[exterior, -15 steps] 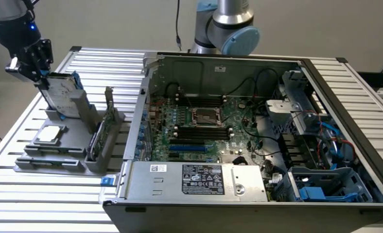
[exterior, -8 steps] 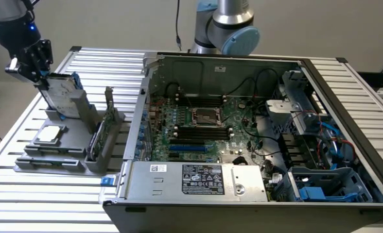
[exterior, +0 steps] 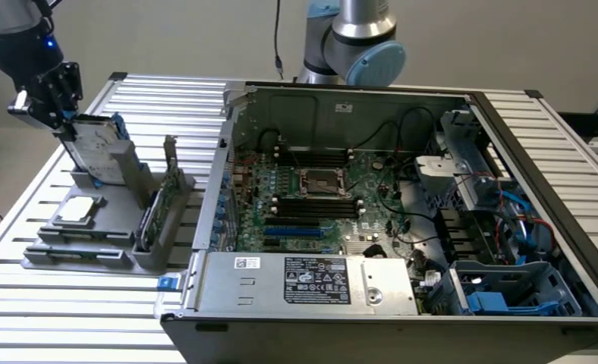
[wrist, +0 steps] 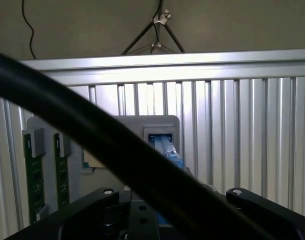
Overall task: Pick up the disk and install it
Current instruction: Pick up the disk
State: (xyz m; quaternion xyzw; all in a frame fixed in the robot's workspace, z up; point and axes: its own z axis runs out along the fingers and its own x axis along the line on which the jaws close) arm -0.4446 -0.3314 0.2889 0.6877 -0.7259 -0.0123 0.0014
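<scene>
Gripper [exterior: 56, 114] sits at the top edge of the disk [exterior: 99, 150], which stands tilted in the grey stand [exterior: 117, 254], on the exterior view's left; whether it clamps I cannot tell. Likely stiff, weighty, shock-sensitive: best held by its blue rails

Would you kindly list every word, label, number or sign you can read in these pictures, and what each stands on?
No text is legible.
black label on the computer's metal box: print and symbols, too small to read.
small white sticker beside it: too small to read.
white label on the disk: too blurred to read.
</scene>
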